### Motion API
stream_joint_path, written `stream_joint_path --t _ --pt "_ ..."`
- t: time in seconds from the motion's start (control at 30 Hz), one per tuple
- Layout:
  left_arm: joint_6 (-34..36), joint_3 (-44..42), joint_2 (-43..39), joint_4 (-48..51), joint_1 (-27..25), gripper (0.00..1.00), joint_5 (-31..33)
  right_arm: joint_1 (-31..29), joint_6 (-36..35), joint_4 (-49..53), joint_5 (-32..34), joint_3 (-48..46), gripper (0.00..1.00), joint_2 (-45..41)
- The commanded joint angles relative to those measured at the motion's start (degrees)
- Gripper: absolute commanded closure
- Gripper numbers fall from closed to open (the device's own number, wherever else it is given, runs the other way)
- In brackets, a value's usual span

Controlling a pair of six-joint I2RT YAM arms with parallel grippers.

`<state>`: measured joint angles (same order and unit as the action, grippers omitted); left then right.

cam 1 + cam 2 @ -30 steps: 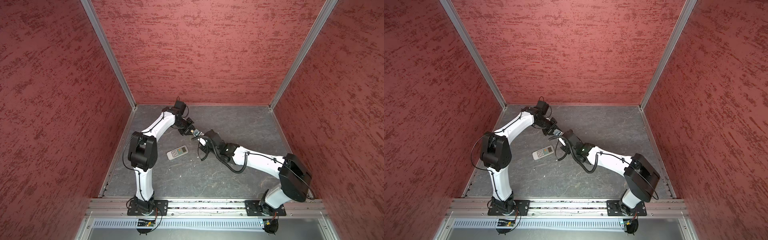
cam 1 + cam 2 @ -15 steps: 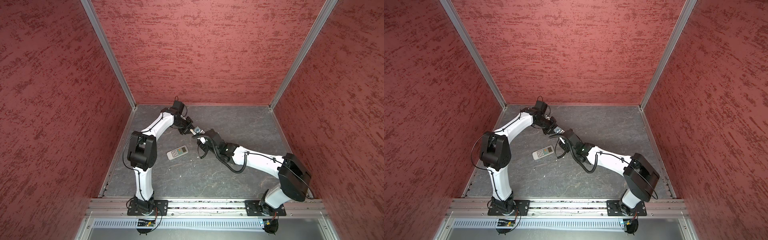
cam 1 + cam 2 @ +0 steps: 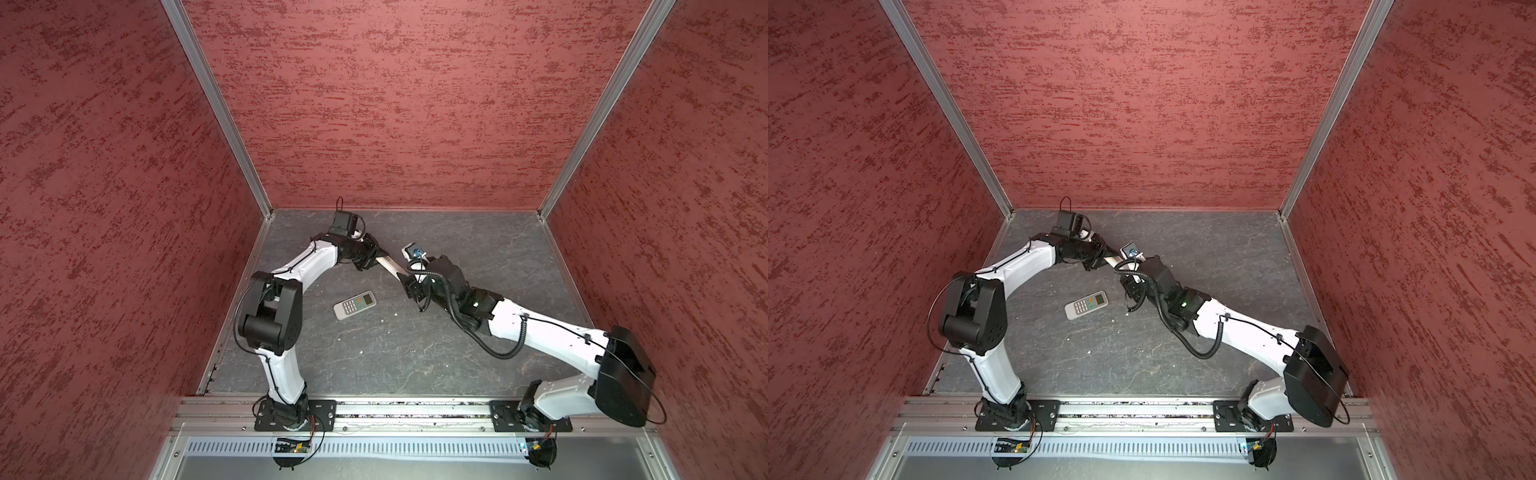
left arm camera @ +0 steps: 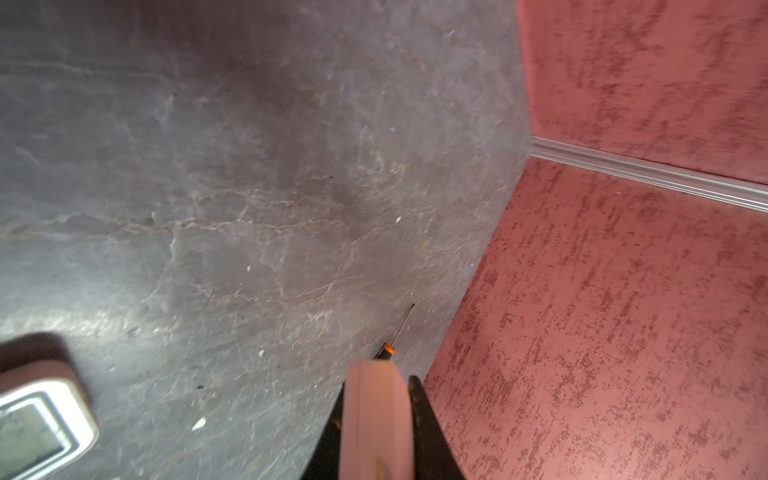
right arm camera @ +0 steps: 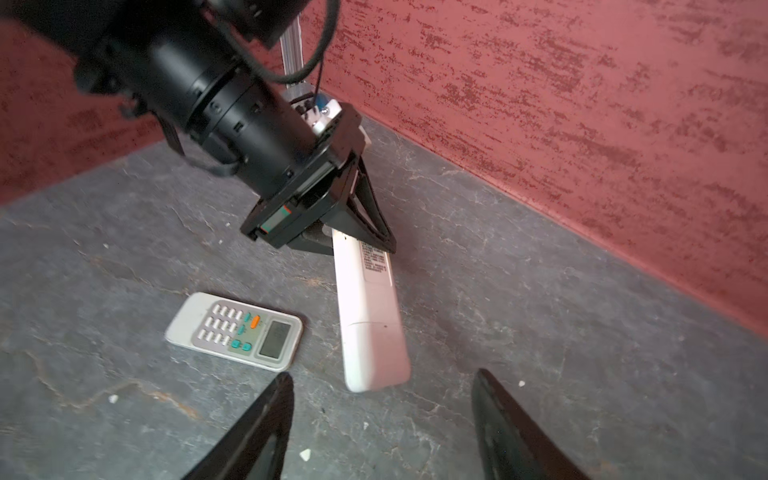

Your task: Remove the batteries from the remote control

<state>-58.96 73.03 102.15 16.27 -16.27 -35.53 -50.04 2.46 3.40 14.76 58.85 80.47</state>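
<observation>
My left gripper (image 5: 365, 237) is shut on one end of a long white remote control (image 5: 370, 316) and holds it slanting above the floor, back side showing, with its cover panel in place. In both top views this remote (image 3: 388, 266) juts from the left gripper (image 3: 376, 259) toward the right gripper (image 3: 409, 282). My right gripper (image 5: 382, 374) stands open just short of the remote's free end, touching nothing. In the left wrist view the remote (image 4: 376, 415) fills the gap between the left fingers. The batteries are hidden.
A second, shorter grey-white remote (image 3: 354, 304) (image 3: 1086, 304) (image 5: 235, 330) lies face up on the dark floor below the grippers. An orange-and-black screwdriver (image 4: 399, 332) lies on the floor by the red wall. Red walls close in the back and sides.
The right gripper has opened and let go of the held remote's free end, drawing back slightly. The left gripper stays shut on the remote.
</observation>
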Motion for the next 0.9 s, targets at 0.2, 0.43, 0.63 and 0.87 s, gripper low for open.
stream_joint_path --t 0.2,0.43,0.63,0.87 --pt "-13.8 -17.6 -1.5 -52.8 -3.9 1.00 7.0 7.1 30.5 11.3 -9.0 6.7 0.35 -0.5" --pt "-15.8 -22.0 -1.2 -65.6 -4.4 1.00 11.1 11.2 40.9 7.0 -14.9 3.1 0.40 0.5" --pt "-22.2 -25.1 1.5 -79.0 -4.6 1.00 13.3 14.3 44.0 2.9 -18.0 2.2 0.42 1.1" --pt "-26.8 -24.7 4.5 -88.0 -4.8 1.00 12.8 16.6 45.0 0.9 -22.0 4.6 0.40 2.5"
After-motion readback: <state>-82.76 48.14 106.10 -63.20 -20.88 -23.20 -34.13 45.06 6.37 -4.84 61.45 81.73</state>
